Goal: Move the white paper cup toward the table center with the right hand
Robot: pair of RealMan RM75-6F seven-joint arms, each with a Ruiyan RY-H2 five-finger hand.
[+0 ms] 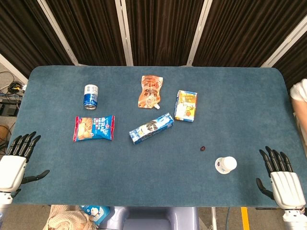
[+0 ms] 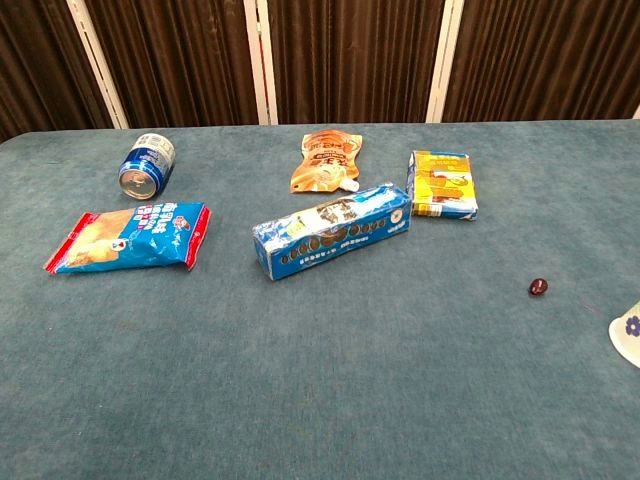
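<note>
The white paper cup (image 1: 225,165) stands on the blue table near the front right; in the chest view only its rim end (image 2: 627,334) shows at the right edge. My right hand (image 1: 281,178) hovers over the table's front right corner, fingers spread, holding nothing, a short way right of the cup. At the front left edge my left hand (image 1: 17,160) hovers, fingers apart and empty. Neither hand shows in the chest view.
A small dark berry-like object (image 1: 203,148) lies just left of the cup. Mid-table are a blue biscuit box (image 1: 151,128), a yellow carton (image 1: 185,105), an orange pouch (image 1: 150,91), a blue-red snack bag (image 1: 94,128) and a tipped blue can (image 1: 91,96).
</note>
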